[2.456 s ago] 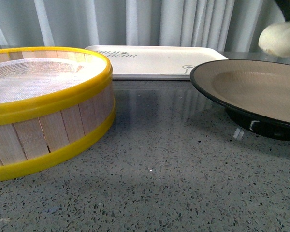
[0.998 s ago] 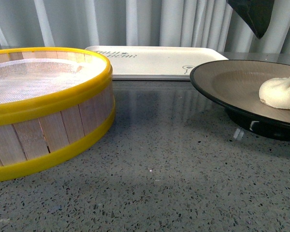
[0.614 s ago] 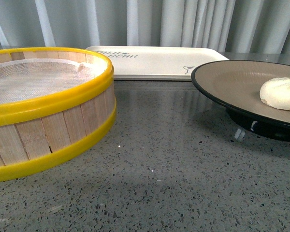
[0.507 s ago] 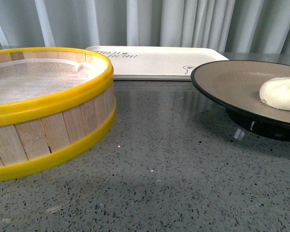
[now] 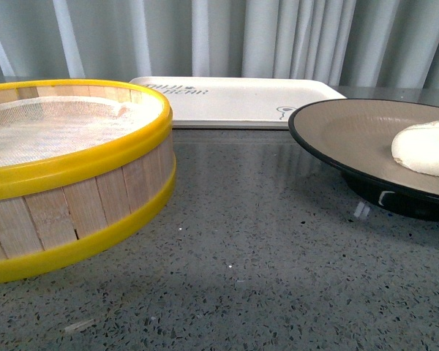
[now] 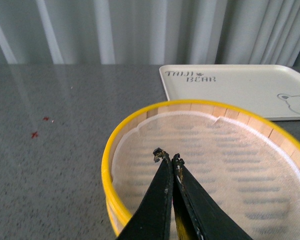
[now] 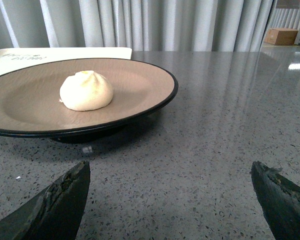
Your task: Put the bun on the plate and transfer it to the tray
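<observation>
The white bun (image 5: 424,147) (image 7: 86,91) rests on the tan inside of the black-rimmed plate (image 5: 344,128) (image 7: 140,80), at the right of the front view. Behind it lies the white tray (image 5: 234,99) (image 6: 240,85) (image 7: 50,54) with dark printed text. My right gripper (image 7: 170,170) is open, low over the grey counter, a short way from the plate's rim and holding nothing. My left gripper (image 6: 166,157) is shut and empty, hovering over the mesh of the steamer basket. Neither arm shows in the front view.
A yellow-rimmed wooden steamer basket (image 5: 80,150) (image 6: 140,120) with a white mesh liner fills the left of the counter. Grey speckled countertop (image 5: 263,256) lies between basket and plate. Curtains hang behind. A cardboard box (image 7: 282,36) sits far off.
The bun, held above the plate 2.5 s ago, now lies on it. The dark gripper tip above the plate has left the front view. The view has shifted slightly.
</observation>
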